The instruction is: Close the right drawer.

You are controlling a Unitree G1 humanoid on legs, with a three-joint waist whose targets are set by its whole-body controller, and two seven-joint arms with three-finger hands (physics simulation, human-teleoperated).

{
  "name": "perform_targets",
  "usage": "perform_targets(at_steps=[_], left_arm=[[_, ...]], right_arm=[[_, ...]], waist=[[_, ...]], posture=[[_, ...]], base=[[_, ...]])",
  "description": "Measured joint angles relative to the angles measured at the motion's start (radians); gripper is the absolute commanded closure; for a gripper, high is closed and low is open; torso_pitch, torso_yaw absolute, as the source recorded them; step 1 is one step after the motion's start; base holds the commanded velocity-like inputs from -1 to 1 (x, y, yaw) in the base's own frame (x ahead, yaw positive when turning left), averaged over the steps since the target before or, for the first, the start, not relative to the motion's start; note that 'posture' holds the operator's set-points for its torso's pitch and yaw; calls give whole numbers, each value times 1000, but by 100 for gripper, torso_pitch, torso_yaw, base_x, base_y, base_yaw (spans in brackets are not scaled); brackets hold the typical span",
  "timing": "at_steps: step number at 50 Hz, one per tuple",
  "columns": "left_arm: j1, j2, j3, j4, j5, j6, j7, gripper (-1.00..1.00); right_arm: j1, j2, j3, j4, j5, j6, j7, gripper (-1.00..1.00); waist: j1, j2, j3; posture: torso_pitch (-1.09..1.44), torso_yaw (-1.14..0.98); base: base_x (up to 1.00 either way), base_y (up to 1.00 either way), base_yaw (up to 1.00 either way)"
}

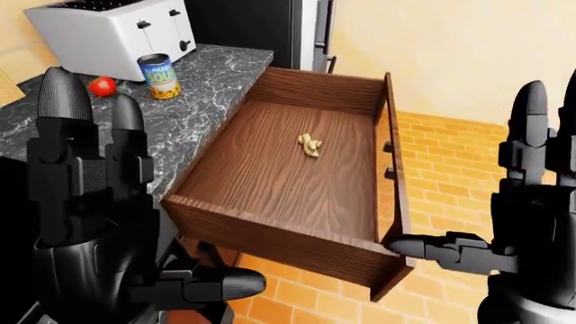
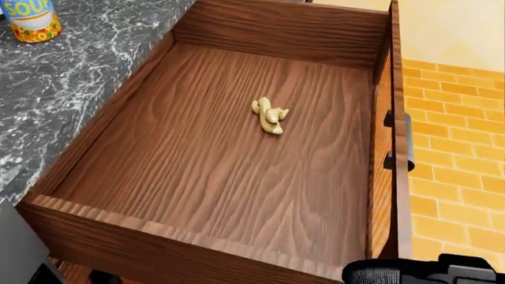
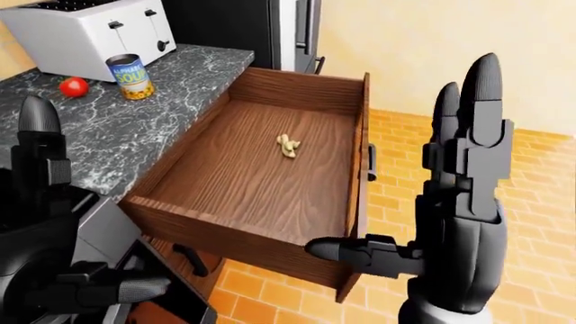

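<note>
Both hands are raised with fingers spread wide: the left hand [image 1: 94, 202] beside the counter [image 1: 180, 101], the right hand [image 3: 459, 202] next to the pulled-out drawer [image 3: 261, 169], holding nothing.

Can label, head view: "SOUP" in white capitals on a blue band, on the soup can [image 2: 31, 21] at the upper left of the frame, cut off by the top edge.
Can label, left-eye view: same can [image 1: 159, 75] at upper left on the marbled surface [image 1: 207, 88]; "SOUP" reads faintly, with a smaller line above it beginning "ALPHA", the rest too small to read.
Other text: none readable elsewhere.
</note>
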Motion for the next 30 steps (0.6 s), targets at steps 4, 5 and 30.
perform_targets(at_steps=[4, 5, 30], left_arm=[[0, -3, -2, 0, 4, 1, -4, -100], [0, -4, -2, 0, 5, 2, -5, -100], [-9, -8, 12, 1, 1, 12, -11, -100]], right_arm=[[-65, -29, -134, -49, 54, 75, 17, -100], [-78, -41, -168, -52, 69, 87, 19, -100], [-191, -252, -371, 988, 219, -260, -47, -100]], waist=[[-1, 0, -3], [-1, 1, -3], [-24, 9, 2]], posture=[[0, 0], [0, 0], [0, 0]], base=[[0, 0, 0], [0, 0, 0], [0, 0, 0]])
